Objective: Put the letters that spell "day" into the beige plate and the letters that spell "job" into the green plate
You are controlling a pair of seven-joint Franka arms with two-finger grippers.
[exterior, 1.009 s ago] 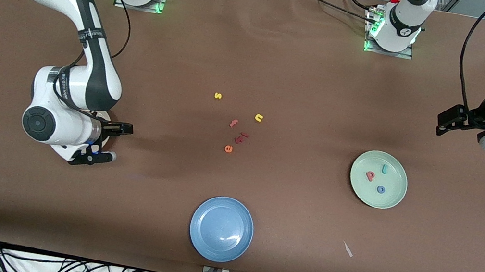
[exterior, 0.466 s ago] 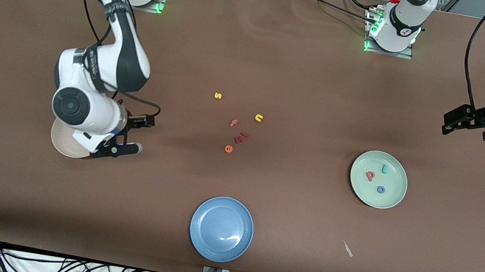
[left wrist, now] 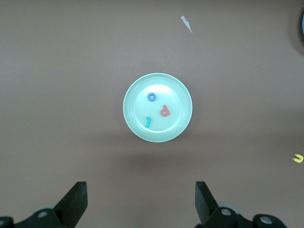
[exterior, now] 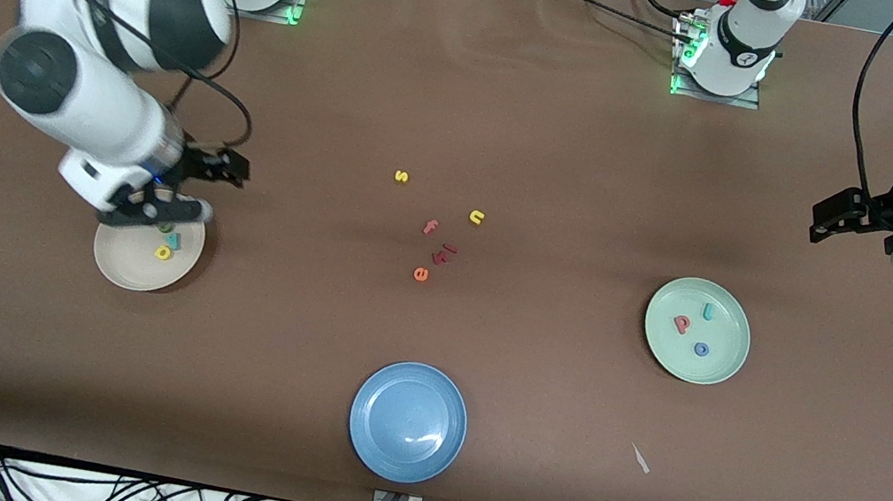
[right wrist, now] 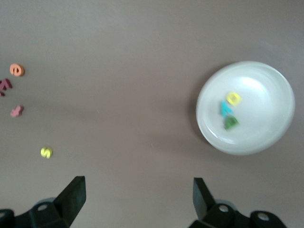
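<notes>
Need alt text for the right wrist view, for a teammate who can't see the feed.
A beige plate on a brown table holds three small foam letters clustered together: yellow, teal and green. Off the plate lie four loose letters: orange, dark red, pinkish and yellow. The right gripper hangs open above.

Both arms are glossy white with black joint bands and thin black cables. Each black pincer, right pincer and left pincer, has angular fingers. Green lights glow at both bases.
</notes>
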